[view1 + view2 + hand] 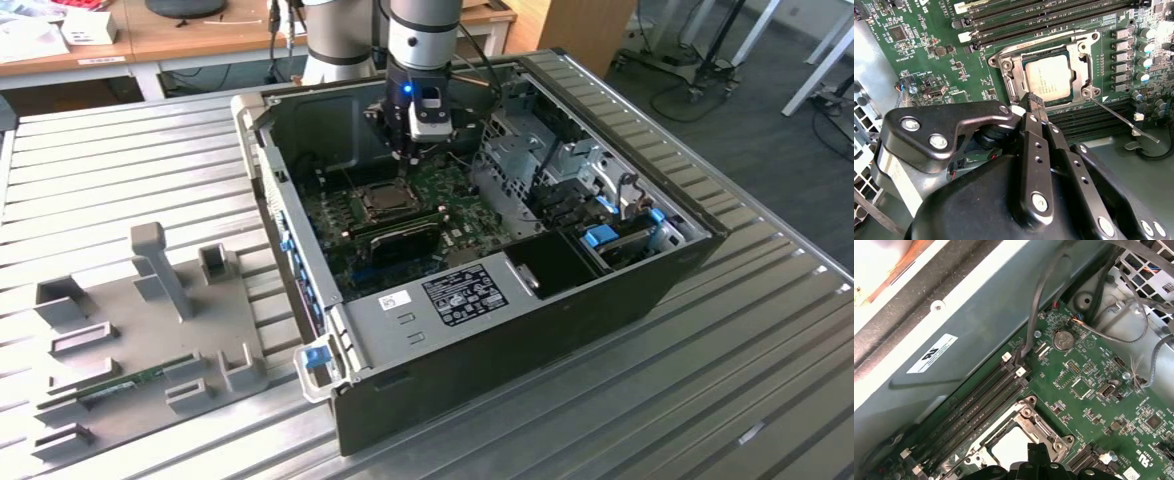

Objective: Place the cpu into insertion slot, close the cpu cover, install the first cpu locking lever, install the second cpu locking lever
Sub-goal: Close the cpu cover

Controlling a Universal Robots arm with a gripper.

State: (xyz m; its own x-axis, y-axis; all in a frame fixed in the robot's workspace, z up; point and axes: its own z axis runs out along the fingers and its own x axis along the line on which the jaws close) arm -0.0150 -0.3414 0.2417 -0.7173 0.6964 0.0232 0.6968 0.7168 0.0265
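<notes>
The gripper (414, 150) is hanging inside the open case (284, 225), clear of its walls, with the drive cage (527, 160) on the exterior view's right standing nearer than the wall on the exterior view's left. The case is lying on a ribbed table (747, 380) with a grey tray beside it on the exterior view's left.

The cpu (1049, 80) is sitting in the slot (380, 200), and the cover (1080, 65) is lying flat over it, its window framing the grey top.

In the second wrist view the fingers (1033, 145) are lying drawn together with no gap showing, their tips just at the slot's edge. They are pinching nothing. A thin lever (1124, 120) is angling away from a corner of the slot, crossing memory slots (1094, 116), its free end well apart from the gripper.

The first wrist view is showing the other side. More memory slots (974, 410) are running close beside the case wall. A coin cell (1064, 339) and loose cables (1039, 295) are lying beyond the slot's rim.
</notes>
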